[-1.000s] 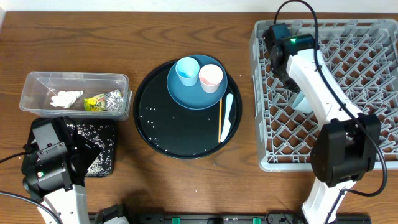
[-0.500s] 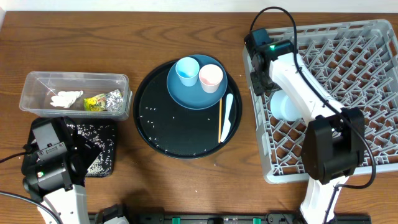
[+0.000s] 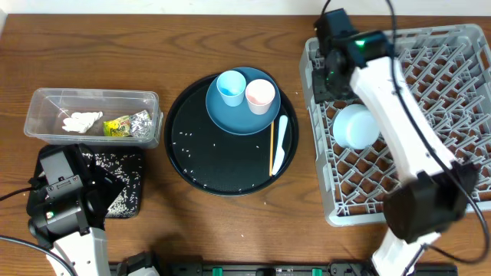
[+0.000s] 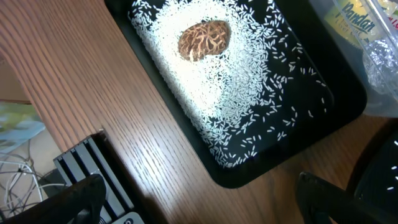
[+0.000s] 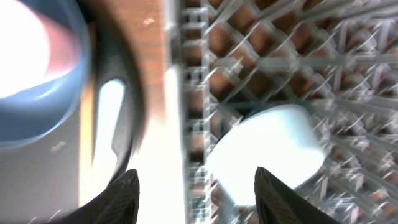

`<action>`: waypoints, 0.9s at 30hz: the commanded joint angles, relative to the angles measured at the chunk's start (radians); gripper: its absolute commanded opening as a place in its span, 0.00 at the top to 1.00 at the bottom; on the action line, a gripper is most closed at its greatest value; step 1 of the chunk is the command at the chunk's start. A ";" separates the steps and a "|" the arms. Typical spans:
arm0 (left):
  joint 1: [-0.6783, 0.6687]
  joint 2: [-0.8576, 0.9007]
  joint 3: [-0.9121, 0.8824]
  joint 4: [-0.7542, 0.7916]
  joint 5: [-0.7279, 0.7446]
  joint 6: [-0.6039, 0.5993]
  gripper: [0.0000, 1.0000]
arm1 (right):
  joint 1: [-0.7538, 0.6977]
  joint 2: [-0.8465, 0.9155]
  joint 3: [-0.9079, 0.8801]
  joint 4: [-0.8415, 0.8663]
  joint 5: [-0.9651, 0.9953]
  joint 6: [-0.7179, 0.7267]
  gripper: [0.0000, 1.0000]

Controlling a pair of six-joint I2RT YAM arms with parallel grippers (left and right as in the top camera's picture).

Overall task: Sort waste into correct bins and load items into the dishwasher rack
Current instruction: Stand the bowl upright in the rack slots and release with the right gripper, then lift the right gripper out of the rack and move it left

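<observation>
The pale-blue bowl (image 3: 357,126) lies upside down in the grey dishwasher rack (image 3: 430,165), near its left wall. My right gripper (image 3: 325,75) hangs open just above the rack's left edge. Its view is blurred, with the bowl (image 5: 267,149) free beyond the gripper (image 5: 199,199). The dark-blue plate (image 3: 239,115) holds the light-blue cup (image 3: 230,87) and pink cup (image 3: 259,95). The white spoon (image 3: 281,144) and chopstick (image 3: 271,146) lie beside it. My left gripper (image 4: 202,211) stands open over the black tray (image 4: 348,93), which holds rice and the brown food piece (image 4: 204,40).
The plate, spoon and chopstick rest on a large round black tray (image 3: 199,153) scattered with rice grains. The clear tub (image 3: 92,98) at the left holds white tissue (image 3: 82,120), the yellow wrapper (image 3: 116,127) and foil (image 3: 140,123). My left arm (image 3: 61,195) overhangs the rectangular black tray (image 3: 126,188).
My right gripper has opened and let go of the bowl, which now rests in the rack. The arm has drawn back toward the rack's far-left corner. The rack has skewed slightly.
</observation>
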State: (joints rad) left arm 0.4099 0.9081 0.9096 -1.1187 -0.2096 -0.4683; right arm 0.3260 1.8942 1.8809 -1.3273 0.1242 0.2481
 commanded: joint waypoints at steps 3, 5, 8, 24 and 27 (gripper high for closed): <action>0.004 -0.001 0.013 -0.002 -0.012 -0.001 0.02 | 0.014 -0.050 0.015 -0.099 -0.204 0.051 0.60; 0.004 -0.001 0.013 -0.002 -0.011 -0.001 0.02 | 0.027 -0.048 -0.018 -0.119 -0.193 0.051 0.61; 0.004 -0.001 0.013 -0.002 -0.012 -0.001 0.02 | 0.039 -0.048 -0.087 -0.105 -0.130 0.055 0.56; 0.004 -0.001 0.013 -0.002 -0.011 -0.001 0.02 | 0.050 -0.048 -0.422 0.242 -0.094 0.055 0.57; 0.004 -0.001 0.013 -0.002 -0.011 -0.001 0.02 | 0.050 -0.048 -0.423 0.241 -0.067 0.055 0.70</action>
State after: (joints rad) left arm 0.4099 0.9081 0.9096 -1.1187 -0.2096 -0.4683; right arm 0.3706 1.8427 1.4643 -1.0874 0.0292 0.2970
